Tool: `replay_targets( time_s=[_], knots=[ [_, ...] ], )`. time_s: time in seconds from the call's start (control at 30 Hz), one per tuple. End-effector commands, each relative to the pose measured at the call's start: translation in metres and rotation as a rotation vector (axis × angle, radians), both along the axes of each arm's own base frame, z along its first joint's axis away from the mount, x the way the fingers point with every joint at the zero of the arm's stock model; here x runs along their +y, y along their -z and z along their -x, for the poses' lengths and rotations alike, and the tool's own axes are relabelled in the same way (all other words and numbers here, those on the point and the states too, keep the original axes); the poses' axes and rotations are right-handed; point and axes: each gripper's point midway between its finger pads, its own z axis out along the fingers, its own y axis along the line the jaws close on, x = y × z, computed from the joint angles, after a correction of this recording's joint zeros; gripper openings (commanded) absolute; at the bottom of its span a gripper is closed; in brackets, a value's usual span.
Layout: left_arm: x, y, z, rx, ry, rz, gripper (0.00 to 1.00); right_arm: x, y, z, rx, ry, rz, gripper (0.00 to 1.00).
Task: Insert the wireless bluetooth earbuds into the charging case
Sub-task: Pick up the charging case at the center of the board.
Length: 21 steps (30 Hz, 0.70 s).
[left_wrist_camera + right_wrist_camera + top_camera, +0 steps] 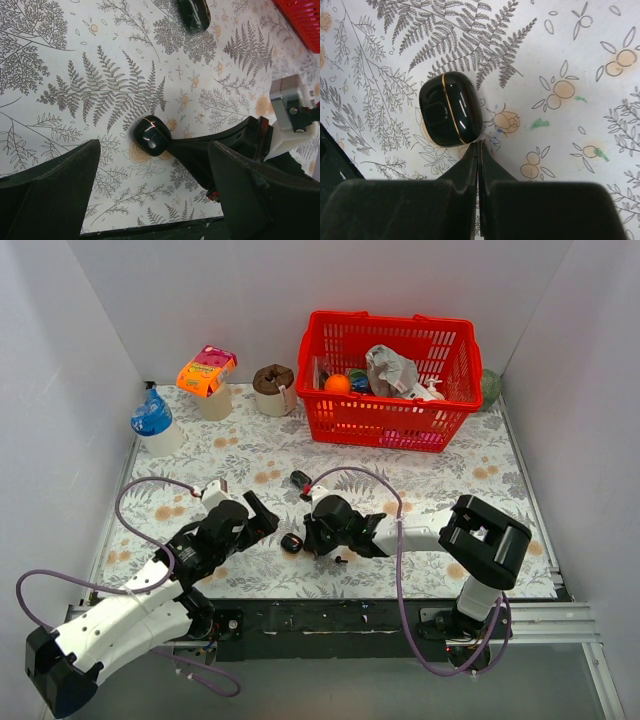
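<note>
A small shiny black charging case with a thin gold line around it (450, 107) lies on the desk (440, 480), which is covered by a white cloth with grey ferns. In the top view it is near the bottom middle. The gold line shows no gap, so the lid looks shut. It will likely have to be opened before anything can go in.

The right tool (479, 150) is clenched tight with nothing in it. Its thin tip sits right at the lower right edge of the case, touching it or almost. I think it is squeezed together like this to make one narrow poking stick. That would be good for nudging the case or keeping it from sliding.

The left tool (155, 150) is spread wide and holds nothing. It points at the case, which shows between its two fingers in the left wrist view. It looks ready to close around the case from the other side.

I cannot pick out the tiny black earbuds for sure in any view. A second shiny black case (192, 12) lies apart at the top of the left wrist view. A red plastic basket (390, 420) stands at the back.
</note>
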Motion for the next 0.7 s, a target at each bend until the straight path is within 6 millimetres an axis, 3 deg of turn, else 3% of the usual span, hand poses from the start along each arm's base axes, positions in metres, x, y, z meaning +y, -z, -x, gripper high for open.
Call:
replay_targets(
  time_s=[0.0,0.07,0.2,0.27,0.3,0.5,0.67],
  knots=[
    [-0.009,0.010,-0.004,0.012,0.066,-0.052,0.91,-0.005,-0.018,-0.006,-0.044,-0.017,-0.019,0.01],
    [-0.015,0.015,-0.003,0.025,0.132,-0.093,0.94,-0.015,-0.022,-0.005,-0.053,-0.005,0.000,0.01],
    [-0.032,0.032,-0.005,0.112,0.274,-0.203,0.98,-0.042,-0.046,0.008,-0.074,-0.006,-0.001,0.31],
    [-0.035,0.037,-0.007,0.127,0.331,-0.261,0.98,-0.056,-0.051,0.016,-0.072,-0.016,0.018,0.38],
    [-0.040,0.038,-0.007,0.137,0.369,-0.268,0.98,-0.059,-0.066,0.018,-0.091,-0.023,-0.015,0.40],
    [-0.059,0.032,-0.016,0.090,0.570,-0.352,0.98,-0.086,-0.083,0.042,-0.106,-0.091,-0.002,0.42],
    [-0.077,0.043,-0.002,0.146,0.790,-0.363,0.98,-0.100,-0.092,0.056,-0.110,-0.129,-0.024,0.42]
  ],
)
